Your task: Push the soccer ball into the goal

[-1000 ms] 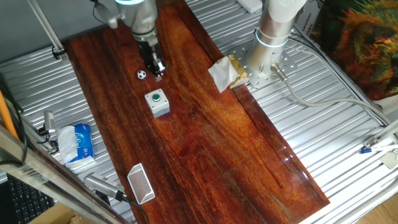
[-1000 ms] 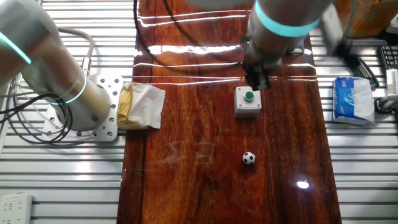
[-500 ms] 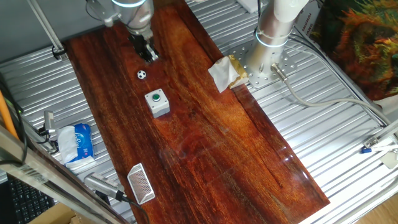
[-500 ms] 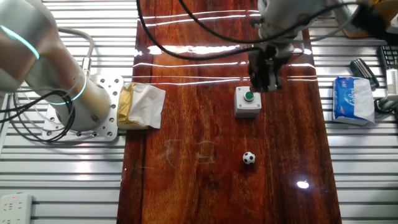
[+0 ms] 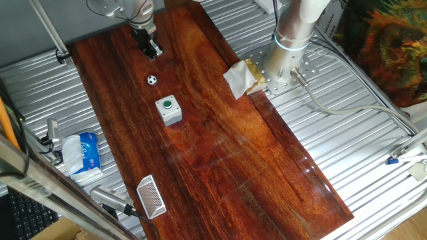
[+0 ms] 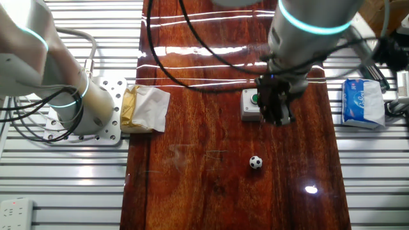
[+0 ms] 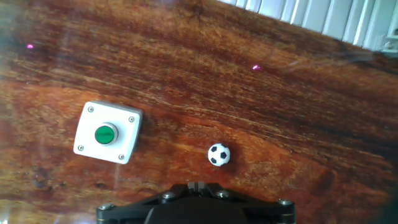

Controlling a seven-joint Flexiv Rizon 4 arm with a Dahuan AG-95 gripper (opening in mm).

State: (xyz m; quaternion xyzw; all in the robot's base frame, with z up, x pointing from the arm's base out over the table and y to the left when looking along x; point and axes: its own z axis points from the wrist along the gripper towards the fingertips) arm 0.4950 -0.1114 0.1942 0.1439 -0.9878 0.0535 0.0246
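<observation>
I hold the gripper (image 5: 154, 51), jaws seemingly pressed together as a pusher, above the table's (image 5: 227, 140) far end behind the soccer ball (image 5: 152, 80), since the goal (image 5: 151, 197) stands at the near edge beyond the button box (image 5: 169, 110)

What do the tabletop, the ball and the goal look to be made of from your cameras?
The tabletop looks like dark reddish wood with a glossy varnish: grain shows and lights reflect off it. The soccer ball looks like smooth hard plastic or rubber, white with black patches; which one is unclear. The goal appears to be a white plastic frame with a fine mesh net, possibly fabric or wire.
</observation>
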